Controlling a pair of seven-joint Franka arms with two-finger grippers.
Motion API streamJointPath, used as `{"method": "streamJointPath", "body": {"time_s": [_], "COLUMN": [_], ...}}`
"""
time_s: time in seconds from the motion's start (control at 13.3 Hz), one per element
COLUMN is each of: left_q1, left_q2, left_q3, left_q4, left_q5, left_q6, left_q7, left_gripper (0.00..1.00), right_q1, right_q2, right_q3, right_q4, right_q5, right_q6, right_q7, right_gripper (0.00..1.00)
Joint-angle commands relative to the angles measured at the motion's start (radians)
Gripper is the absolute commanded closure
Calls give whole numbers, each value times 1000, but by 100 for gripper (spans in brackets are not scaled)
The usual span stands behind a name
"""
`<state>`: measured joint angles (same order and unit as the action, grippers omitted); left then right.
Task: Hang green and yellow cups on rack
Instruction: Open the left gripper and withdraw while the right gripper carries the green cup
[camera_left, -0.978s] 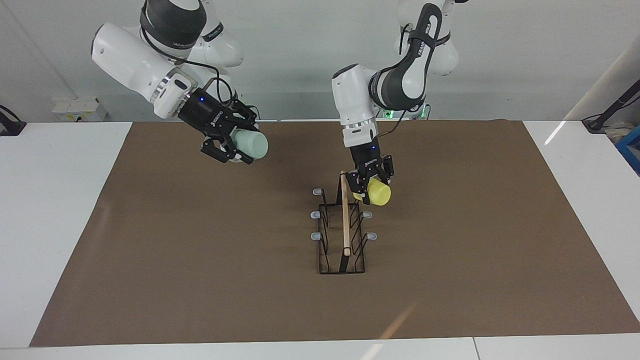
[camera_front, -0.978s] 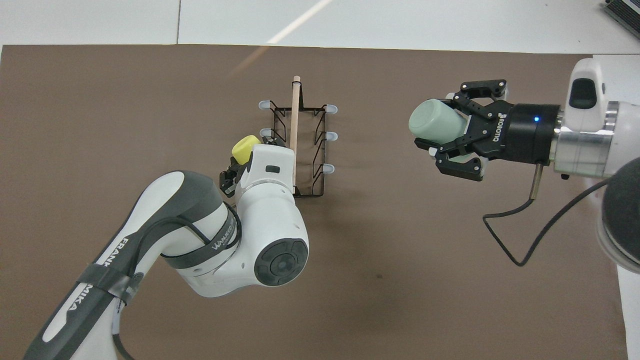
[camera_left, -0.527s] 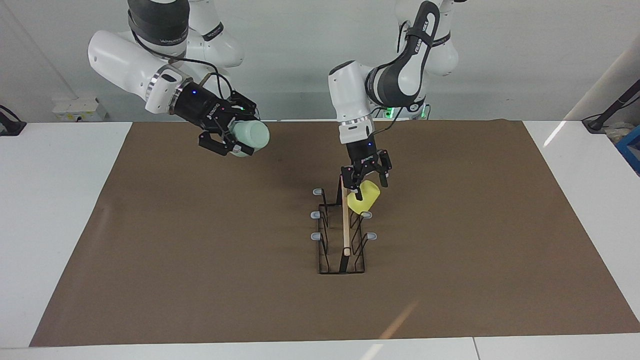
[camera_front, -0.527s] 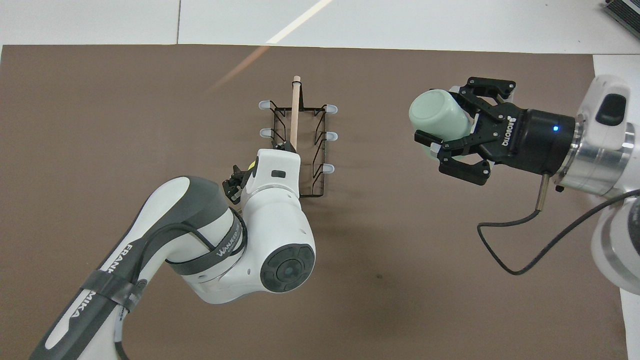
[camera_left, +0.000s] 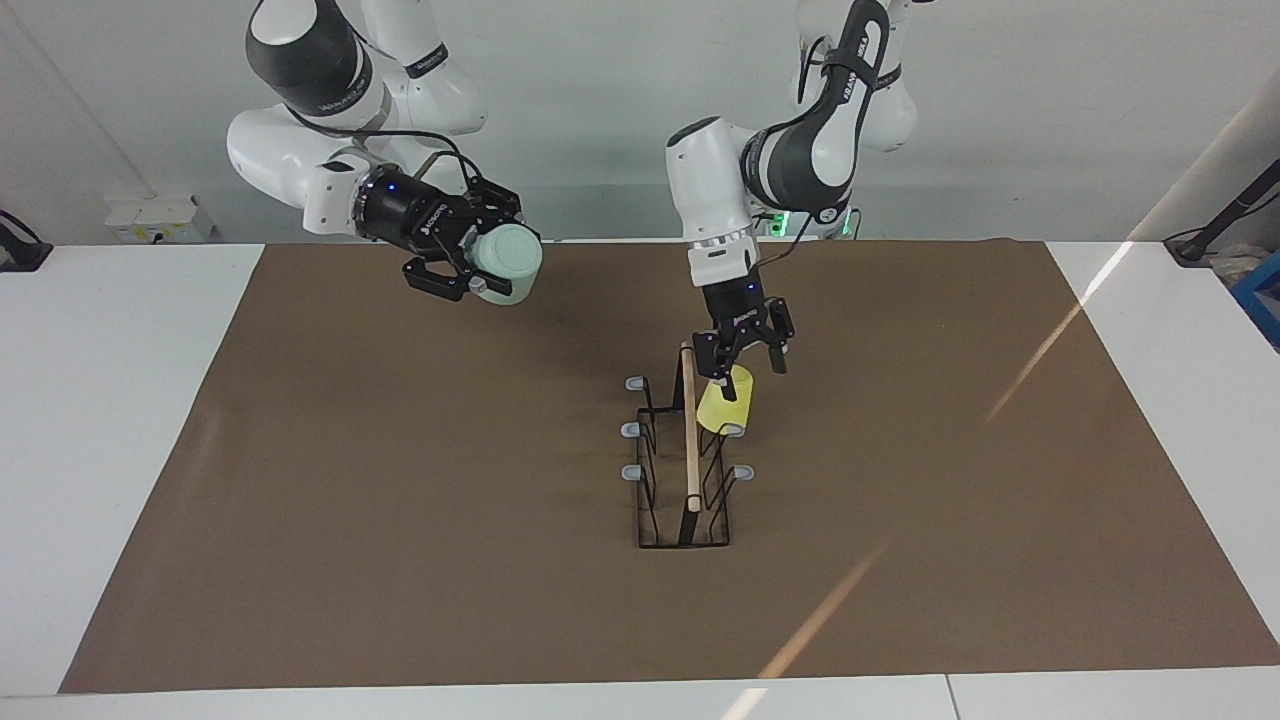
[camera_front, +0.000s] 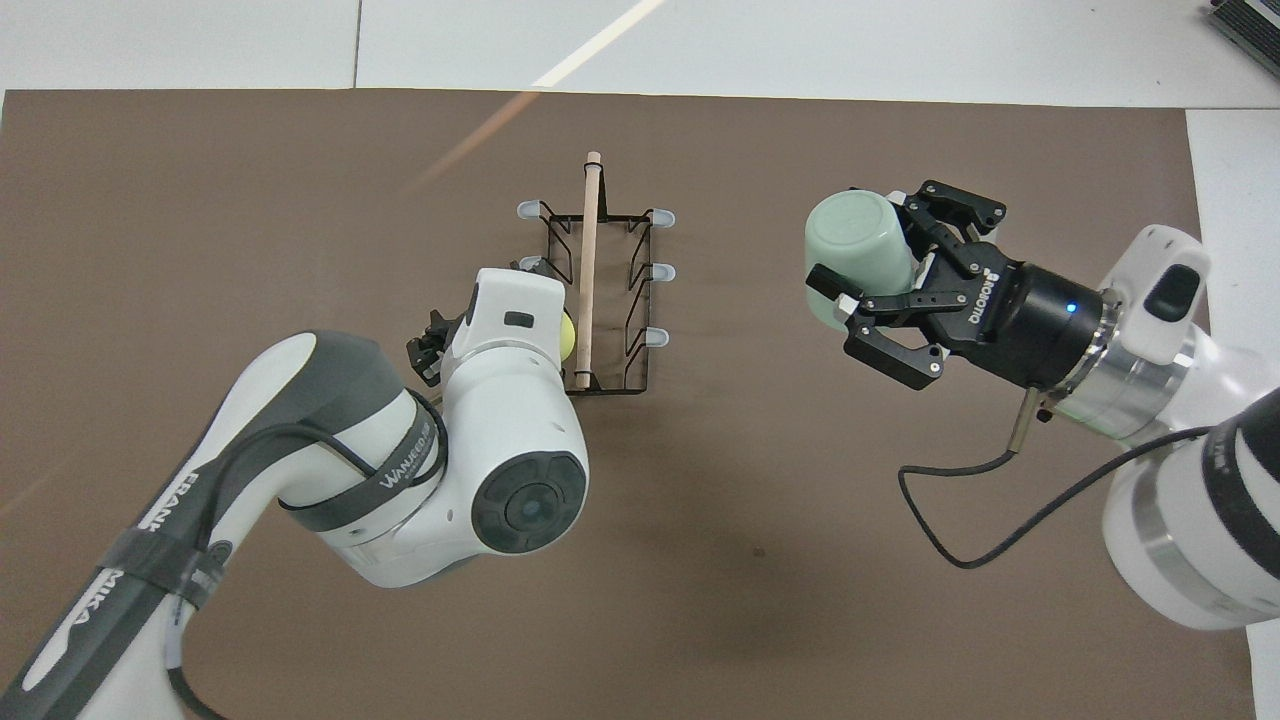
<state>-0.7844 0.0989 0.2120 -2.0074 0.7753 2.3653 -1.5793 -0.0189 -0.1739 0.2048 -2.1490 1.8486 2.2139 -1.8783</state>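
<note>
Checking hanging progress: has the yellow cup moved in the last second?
Yes. The yellow cup has dropped from beside the rod onto the rack peg nearest the robots.

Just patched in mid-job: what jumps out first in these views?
The yellow cup sits tilted on the rack, on a peg at the end nearest the robots, with the left hand open just above it. The right hand is up over the mat toward its own end of the table, shut on the green cup, which is upside down and tilted in its grip.
</note>
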Motion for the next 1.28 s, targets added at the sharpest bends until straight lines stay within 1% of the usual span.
{"method": "streamJointPath", "body": {"time_s": [0.0, 0.08, 0.15, 0.23, 0.45, 0.6, 0.75, 0.83, 0.98, 1.2], "left_q1": [60, 86, 117, 147, 246, 313, 381, 417, 482, 591], "left_q2": [-18, -19, -19, -21, -39, -51, -65, -70, -70, -68], "left_q3": [-2, -3, -3, -3, -3, -3, -2, -2, -2, -2], "left_q4": [19, 28, 35, 42, 47, 65, 82, 102, 163, 226], "left_q5": [-115, -166, -204, -238, -322, -443, -590, -646, -721, -795], "left_q6": [-6, -8, -8, -8, -14, -17, -35, -78, -202, -322], "left_q7": [222, 317, 403, 486, 749, 954, 1155, 1270, 1486, 1738], "left_gripper": [0, 0, 0, 0, 0, 0, 0, 0, 0, 0], "right_q1": [101, 115, 140, 152, 178, 200, 233, 244, 252, 263], "right_q2": [13, 49, 72, 88, 131, 180, 205, 211, 221, 247], "right_q3": [5, 5, 5, 5, 5, 5, 5, 4, 4, 5], "right_q4": [-74, -78, -78, -80, -97, -100, -100, -100, -110, -111], "right_q5": [249, 311, 336, 355, 447, 509, 587, 607, 639, 666], "right_q6": [61, 60, 63, 64, 61, 47, 46, 46, 47, 43], "right_q7": [-219, -310, -350, -367, -494, -582, -636, -643, -659, -699], "right_gripper": [100, 100, 100, 100, 100, 100, 100, 100, 100, 100]}}
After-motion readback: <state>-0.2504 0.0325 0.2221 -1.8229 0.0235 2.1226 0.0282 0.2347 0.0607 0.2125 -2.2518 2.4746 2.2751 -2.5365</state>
